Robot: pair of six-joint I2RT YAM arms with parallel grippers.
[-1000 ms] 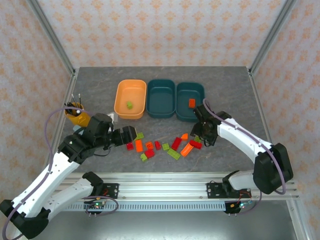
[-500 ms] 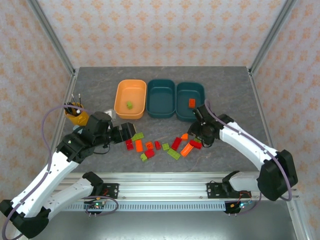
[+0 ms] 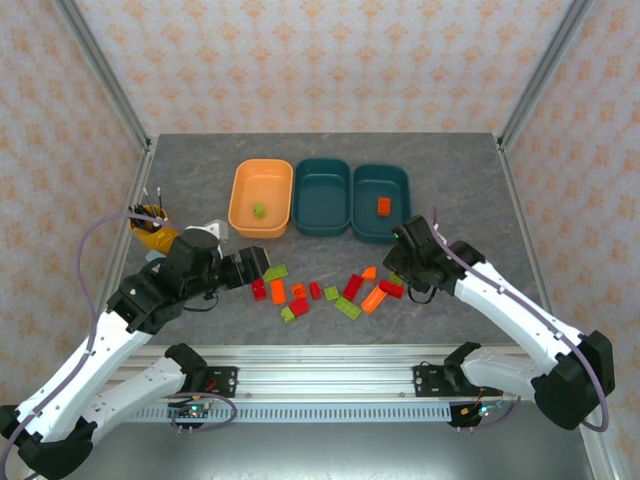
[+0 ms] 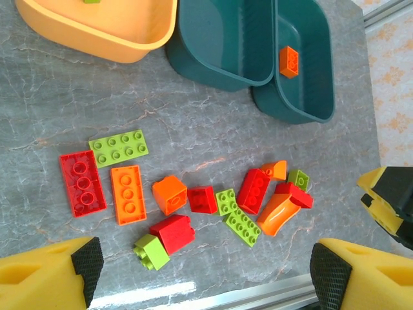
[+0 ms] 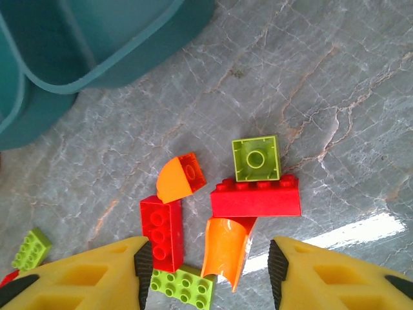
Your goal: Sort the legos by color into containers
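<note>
**Both grippers open over loose bricks, trays behind**

The left gripper (image 4: 206, 276) is spread wide and holds nothing. It hangs above the left end of the loose bricks (image 3: 330, 290), over a flat red brick (image 4: 82, 183), a flat orange brick (image 4: 128, 194) and a flat green brick (image 4: 119, 147).

The right gripper (image 5: 210, 271) is at the right end of the scatter, about half open. A curved orange brick (image 5: 226, 248) sits between its fingers (image 5: 97, 278) with a gap on each side, so it is not gripped. Just past it lie a long red brick (image 5: 255, 197) and a square green brick (image 5: 256, 158), touching each other.

All these bricks lie on the gray table (image 3: 200, 180).

Farther back, three trays stand in a row:
- The orange tray (image 3: 240, 200) holds one green brick (image 3: 259, 209).
- The middle teal tray (image 3: 322, 195).
- The right teal tray (image 3: 360, 195) holds one orange brick (image 3: 383, 206).

A yellow cup (image 3: 155, 228) stands at far left.
</note>
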